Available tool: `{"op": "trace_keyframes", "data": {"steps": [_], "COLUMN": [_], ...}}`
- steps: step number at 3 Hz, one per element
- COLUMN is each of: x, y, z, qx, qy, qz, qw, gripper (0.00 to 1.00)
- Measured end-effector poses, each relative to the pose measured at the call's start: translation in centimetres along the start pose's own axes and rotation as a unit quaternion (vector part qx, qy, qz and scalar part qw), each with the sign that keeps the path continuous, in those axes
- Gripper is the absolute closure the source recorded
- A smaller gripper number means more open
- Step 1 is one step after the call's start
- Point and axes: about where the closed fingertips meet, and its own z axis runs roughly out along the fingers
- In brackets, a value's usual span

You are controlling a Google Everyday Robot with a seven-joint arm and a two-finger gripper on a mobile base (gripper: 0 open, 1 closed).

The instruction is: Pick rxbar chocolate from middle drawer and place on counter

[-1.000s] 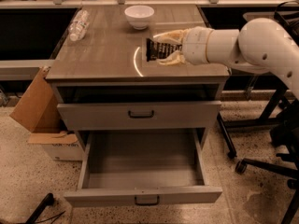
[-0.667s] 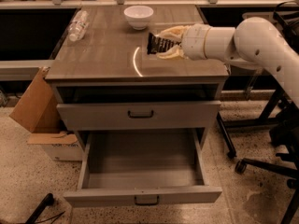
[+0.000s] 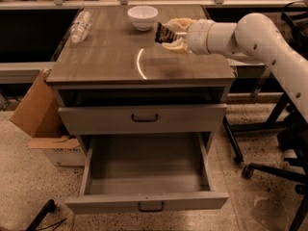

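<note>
My gripper (image 3: 174, 34) is opening around the rxbar chocolate (image 3: 164, 33), a dark flat bar with faint print. The bar is above the right rear part of the counter (image 3: 110, 57), just right of a white bowl. The white arm reaches in from the right. Below, the middle drawer (image 3: 147, 177) stands pulled out, its bare grey tray floor showing nothing inside. The drawer above it, with the taller front panel (image 3: 142, 118), is closed.
A white bowl (image 3: 143, 17) sits at the counter's back centre. A clear plastic bottle (image 3: 79, 26) lies at its back left. A cardboard box (image 3: 36, 114) leans at the cabinet's left. Black chair legs and wheels (image 3: 262, 162) stand to the right.
The gripper with the bar has moved away, toward the back of the counter, and sits about as high above the surface as before.
</note>
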Motion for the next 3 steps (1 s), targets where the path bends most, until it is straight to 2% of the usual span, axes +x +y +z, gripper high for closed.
{"op": "trace_keyframes", "data": {"steps": [1,2,3], "x": [1.7,1.9,0.9], "y": [-0.4,-0.7,-0.8], "z": [0.4,-1.2,-5.4], "qx": [0.009,0.029,0.057], "qy": [0.006,0.003,0.006], "qz": [0.023,0.042,0.048], "qw": [0.9997,0.9987,0.9972], "gripper": [0.0,0.0,0.0]}}
